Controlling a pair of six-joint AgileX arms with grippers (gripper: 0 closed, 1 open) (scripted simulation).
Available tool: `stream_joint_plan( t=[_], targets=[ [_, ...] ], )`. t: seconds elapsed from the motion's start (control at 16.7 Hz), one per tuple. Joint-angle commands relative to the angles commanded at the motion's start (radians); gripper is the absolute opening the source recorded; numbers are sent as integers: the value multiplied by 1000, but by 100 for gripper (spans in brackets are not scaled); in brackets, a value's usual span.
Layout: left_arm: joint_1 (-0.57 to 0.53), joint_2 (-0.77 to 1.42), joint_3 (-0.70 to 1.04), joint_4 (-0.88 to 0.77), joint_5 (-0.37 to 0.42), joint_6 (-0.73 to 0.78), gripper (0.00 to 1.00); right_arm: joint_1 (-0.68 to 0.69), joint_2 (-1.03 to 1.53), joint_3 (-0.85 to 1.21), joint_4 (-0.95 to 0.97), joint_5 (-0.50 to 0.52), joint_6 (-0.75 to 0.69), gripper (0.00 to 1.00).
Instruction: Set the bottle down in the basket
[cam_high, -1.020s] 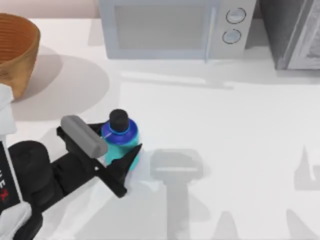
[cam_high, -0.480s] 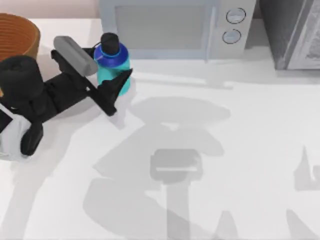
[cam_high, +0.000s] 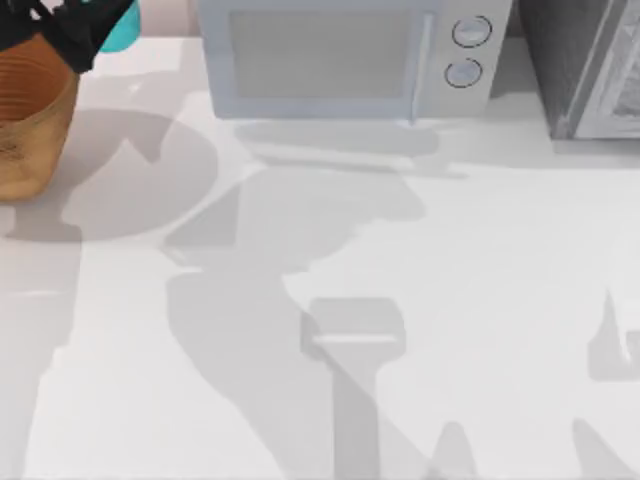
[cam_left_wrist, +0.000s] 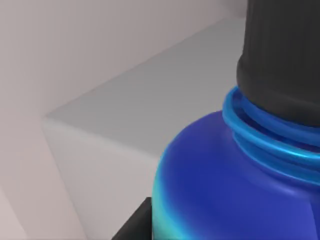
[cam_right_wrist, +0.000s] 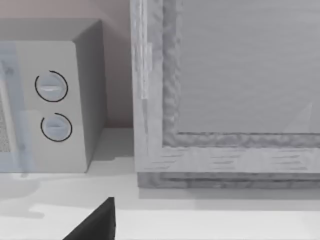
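Observation:
The wicker basket (cam_high: 28, 130) stands at the table's far left back corner. My left gripper (cam_high: 62, 28) hangs above the basket's rim at the top-left corner of the top view, shut on the bottle (cam_high: 122, 26), of which a teal sliver pokes out on the gripper's right side. In the left wrist view the bottle (cam_left_wrist: 235, 185) looms close, with its blue shoulder, ridged neck and black cap (cam_left_wrist: 285, 65), and a black finger (cam_left_wrist: 134, 226) rests against its side. A black part of my right gripper (cam_right_wrist: 97, 224) shows in the right wrist view, facing the back of the table.
A grey microwave (cam_high: 345, 55) stands at the back middle, with two round dials (cam_right_wrist: 52, 107) on its right end. A large grey framed cabinet (cam_high: 590, 65) occupies the back right corner. White tabletop (cam_high: 400, 300) stretches in front, crossed by the arms' shadows.
My left gripper has carried the bottle up and toward the back left, from the table's front left to above the basket's rim.

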Motion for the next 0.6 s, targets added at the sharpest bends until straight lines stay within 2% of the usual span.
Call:
stream_joint_plan(
  t=[0.3,0.6],
  targets=[
    [204,1,227,-385,176,106,0,0,0,0,0,0,0,100],
    [376,-2,359,-690,323,206,0,0,0,0,0,0,0,100]
  ],
)
